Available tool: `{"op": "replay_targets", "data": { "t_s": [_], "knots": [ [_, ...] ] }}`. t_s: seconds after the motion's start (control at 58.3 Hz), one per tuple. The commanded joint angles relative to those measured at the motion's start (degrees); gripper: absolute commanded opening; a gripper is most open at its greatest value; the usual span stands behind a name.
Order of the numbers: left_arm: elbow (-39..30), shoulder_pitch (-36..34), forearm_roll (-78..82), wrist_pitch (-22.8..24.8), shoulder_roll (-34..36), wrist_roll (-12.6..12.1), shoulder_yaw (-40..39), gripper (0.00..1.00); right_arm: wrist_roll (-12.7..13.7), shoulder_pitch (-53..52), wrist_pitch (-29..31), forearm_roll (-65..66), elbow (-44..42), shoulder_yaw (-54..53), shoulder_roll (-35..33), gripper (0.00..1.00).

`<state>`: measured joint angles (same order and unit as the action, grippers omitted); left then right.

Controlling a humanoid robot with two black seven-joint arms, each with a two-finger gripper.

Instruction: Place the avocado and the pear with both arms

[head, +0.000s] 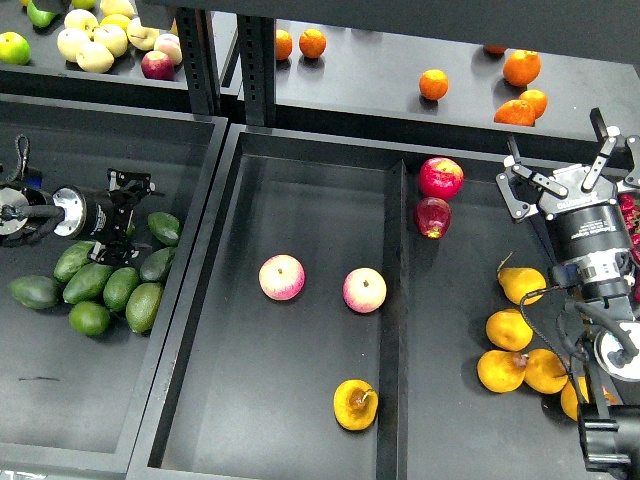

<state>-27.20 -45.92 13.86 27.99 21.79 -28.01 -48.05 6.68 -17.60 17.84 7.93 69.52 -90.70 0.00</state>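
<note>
The pear (355, 404), brown patch up, lies in the near part of the center tray (300, 190), already placed. The avocado (89, 318) sits at the near edge of the green pile in the left bin, just near and slightly right of my left tool (128, 215), whose fingers are open. Darker avocados (120, 288) crowd between them. My right tool (560, 165) hangs empty, fingers spread, over the right bin, beside 2 red apples (438, 195).

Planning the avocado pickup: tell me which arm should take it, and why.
Left. The left gripper hangs right over the avocado pile in the left bin, near the avocado. The right gripper, open and empty, is across the middle tray by the yellow-orange pears.
</note>
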Motion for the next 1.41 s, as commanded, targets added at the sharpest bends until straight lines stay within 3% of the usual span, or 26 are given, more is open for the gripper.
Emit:
{"op": "replay_targets", "data": {
  "t_s": [0.0,0.137,0.36,0.463,0.634,0.669,0.737,0.926,1.115,1.269,1.389],
  "knots": [
    [-0.5,2.6,-0.4,0.0,-4.6,0.3,-10.6,0.99,0.0,-0.3,-0.1,-0.1,-0.1,0.1,0.0,1.00],
    [-4.4,6.0,-0.8,0.0,-10.5,2.8,-22.9,0.99,0.0,-0.9,-0.1,-0.1,0.0,0.5,0.0,1.00],
    [-18.1,11.5,-2.2,0.0,-20.5,3.0,-35.7,0.99,2.5,-0.9,-0.1,0.1,0.0,1.0,0.0,1.00],
    [-23.9,13.3,-2.4,-5.8,-21.8,3.7,-39.4,0.99,4.2,-1.5,-0.4,0.2,-0.1,1.1,0.0,1.00],
    [-28.3,14.8,-2.4,-9.9,-21.8,9.7,-42.5,0.99,5.4,-3.3,-0.7,0.1,-1.9,2.4,0.0,1.00],
    [-29.3,15.6,-2.4,-10.3,-21.8,13.0,-42.4,1.00,7.1,-3.9,-0.5,-0.3,-2.7,4.6,-2.3,1.00],
    [-30.1,15.9,-2.4,-10.5,-21.8,14.0,-42.5,0.99,9.4,-4.5,-0.1,-0.5,-3.3,7.0,-4.6,1.00],
    [-33.5,16.6,-4.5,-14.4,-21.8,14.4,-42.7,1.00,16.7,-8.9,3.7,-1.5,-5.7,16.4,-12.7,1.00],
    [-36.3,16.7,-4.9,-16.6,-21.8,14.3,-42.7,1.00,17.6,-16.1,10.2,-2.8,-9.4,29.3,-21.9,1.00],
    [-36.3,16.8,-4.9,-16.5,-21.8,14.3,-42.7,0.99,21.2,-20.3,10.2,-2.2,-13.3,39.6,-25.7,1.00],
    [-36.5,17.3,-5.0,-16.4,-21.8,14.3,-42.7,1.00,21.3,-24.9,10.2,-2.0,-15.4,49.0,-29.0,1.00]
  ]
}}
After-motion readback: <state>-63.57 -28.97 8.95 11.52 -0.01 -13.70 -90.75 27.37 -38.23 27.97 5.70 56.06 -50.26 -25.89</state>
